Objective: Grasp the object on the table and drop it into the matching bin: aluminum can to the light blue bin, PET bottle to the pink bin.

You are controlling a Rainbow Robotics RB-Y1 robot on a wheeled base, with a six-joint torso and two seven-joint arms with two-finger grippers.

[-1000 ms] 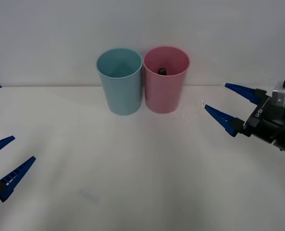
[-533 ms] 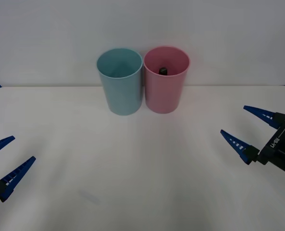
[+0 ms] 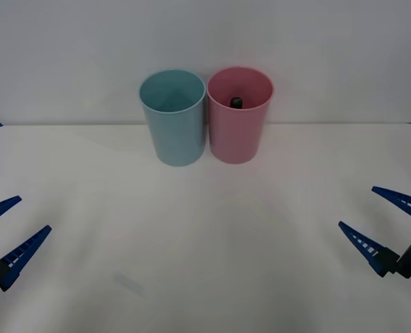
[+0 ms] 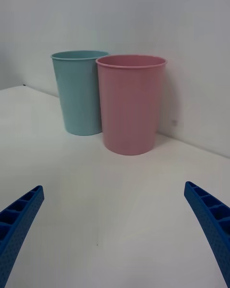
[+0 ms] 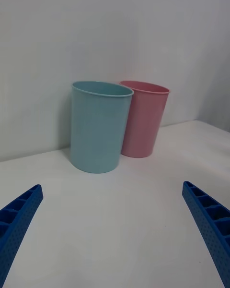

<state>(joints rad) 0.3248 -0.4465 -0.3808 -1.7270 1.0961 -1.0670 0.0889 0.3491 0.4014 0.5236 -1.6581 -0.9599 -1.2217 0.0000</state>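
2 bins, 1 bottle, 2 grippers. Light blue bin [image 3: 173,116] and pink bin [image 3: 239,114] stand side by side at 12 o'clock on the table [image 3: 205,229], just touching. PET bottle [image 3: 236,103] sits inside the pink bin, black cap visible. Left gripper [image 3: 7,232] at 8 o'clock, fingers spread, empty. Right gripper [image 3: 385,222] at 4 o'clock, fingers spread, empty.
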